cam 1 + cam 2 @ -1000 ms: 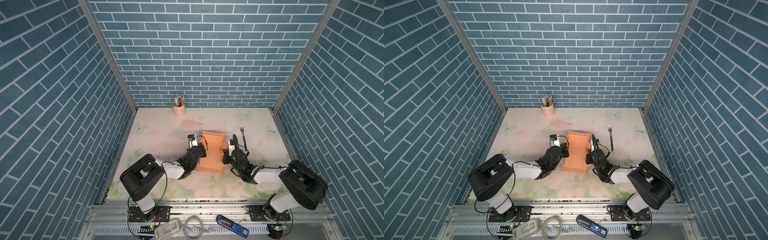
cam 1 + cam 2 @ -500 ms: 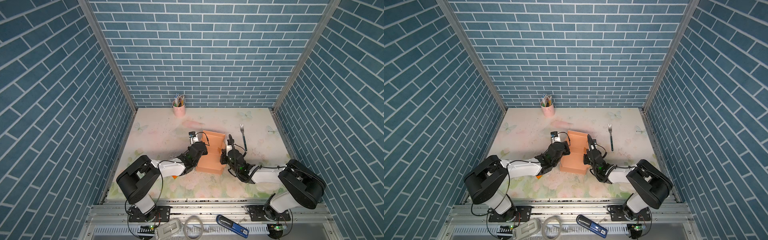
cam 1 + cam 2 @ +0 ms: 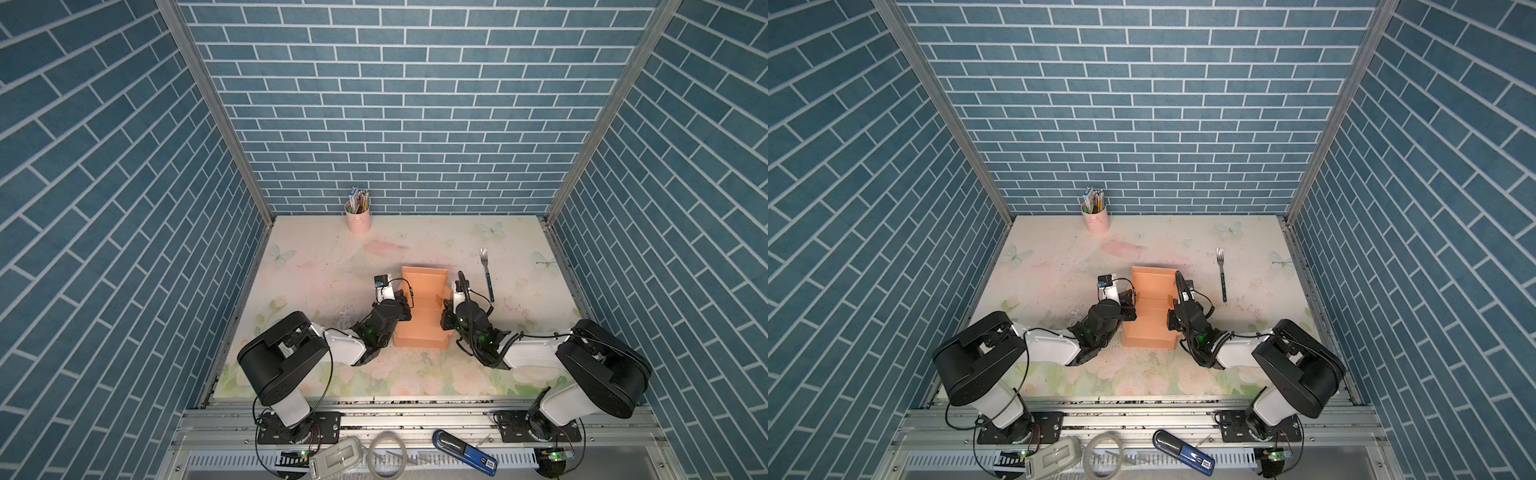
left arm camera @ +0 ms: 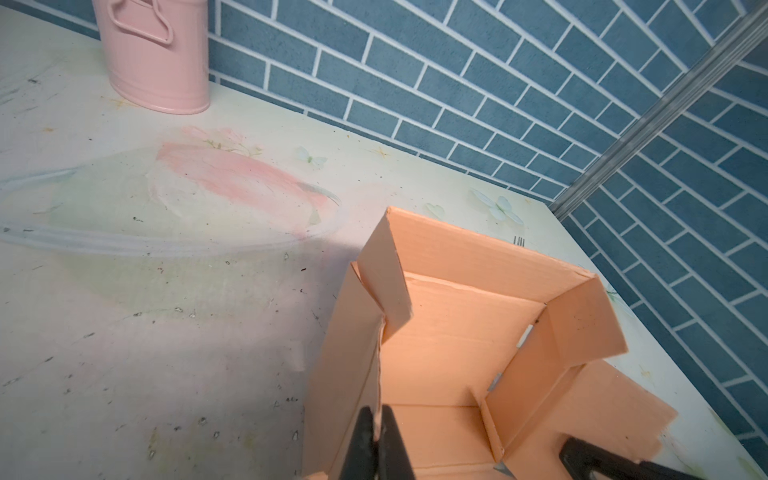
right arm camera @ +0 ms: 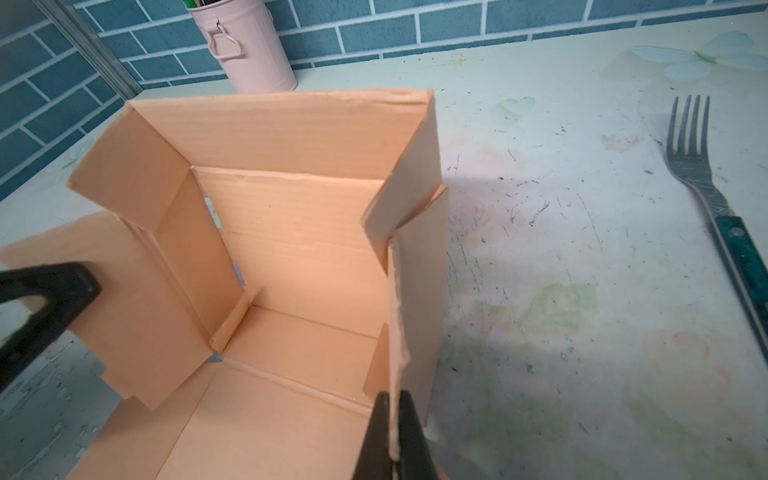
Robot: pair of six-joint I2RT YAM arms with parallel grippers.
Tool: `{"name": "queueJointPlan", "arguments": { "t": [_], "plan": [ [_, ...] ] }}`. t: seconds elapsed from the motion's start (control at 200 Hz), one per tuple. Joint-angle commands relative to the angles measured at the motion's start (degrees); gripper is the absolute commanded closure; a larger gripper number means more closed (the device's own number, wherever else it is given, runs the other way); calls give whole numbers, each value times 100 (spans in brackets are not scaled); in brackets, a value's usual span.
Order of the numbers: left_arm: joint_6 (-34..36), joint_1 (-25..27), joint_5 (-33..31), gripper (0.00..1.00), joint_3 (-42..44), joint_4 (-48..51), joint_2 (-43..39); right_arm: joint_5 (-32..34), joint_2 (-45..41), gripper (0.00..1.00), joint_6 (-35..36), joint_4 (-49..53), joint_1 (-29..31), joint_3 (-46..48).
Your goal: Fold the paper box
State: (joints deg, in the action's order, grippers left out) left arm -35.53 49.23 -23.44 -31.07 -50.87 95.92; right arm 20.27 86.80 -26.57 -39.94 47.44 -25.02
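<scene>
Nearest, the left gripper point(image 4: 377, 419) is seen clenched on the top edge of the left side wall of the box point(image 3: 419, 328), with card pinched between its fingers. The right gripper point(image 5: 392, 415) is likewise clamped on the right side wall.

In both top views the box is found at the middle of the table point(image 3: 316, 266), directly between the two grippers. Its long axis is run from 6 to 12 o'clock. The left gripper is placed at the box's 9 o'clock and the right at its 3 o'clock, so each arm is about equally near its own wall.

The side walls are raised, and the far wall is stood up at 12 o'clock with its corner tabs turned inward. How the near end is finished cannot be told.

The coming move is judged to turn on this symmetry: the walls are braced from both sides, across the short axis, which leaves the ends free.

Farther off, a fork point(image 3: 487, 276) is laid at the box's 2 o'clock, apart from it. A cup point(image 3: 357, 218) is set at 11 o'clock by the back wall.
</scene>
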Motion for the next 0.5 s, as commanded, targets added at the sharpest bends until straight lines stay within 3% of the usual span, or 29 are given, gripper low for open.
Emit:
{"name": "queueJointPlan", "arguments": {
  "t": [0.0,0.275,0.495],
  "plan": [
    [427,134,135,98,238,-1210,289,36,69,98,118,-341,115,175],
    [818,235,260,98,637,-2460,726,81,318,98,371,-969,264,434],
    [1037,244,15,98,899,-2186,389,311,324,98,536,-1068,295,556]
  ]
}}
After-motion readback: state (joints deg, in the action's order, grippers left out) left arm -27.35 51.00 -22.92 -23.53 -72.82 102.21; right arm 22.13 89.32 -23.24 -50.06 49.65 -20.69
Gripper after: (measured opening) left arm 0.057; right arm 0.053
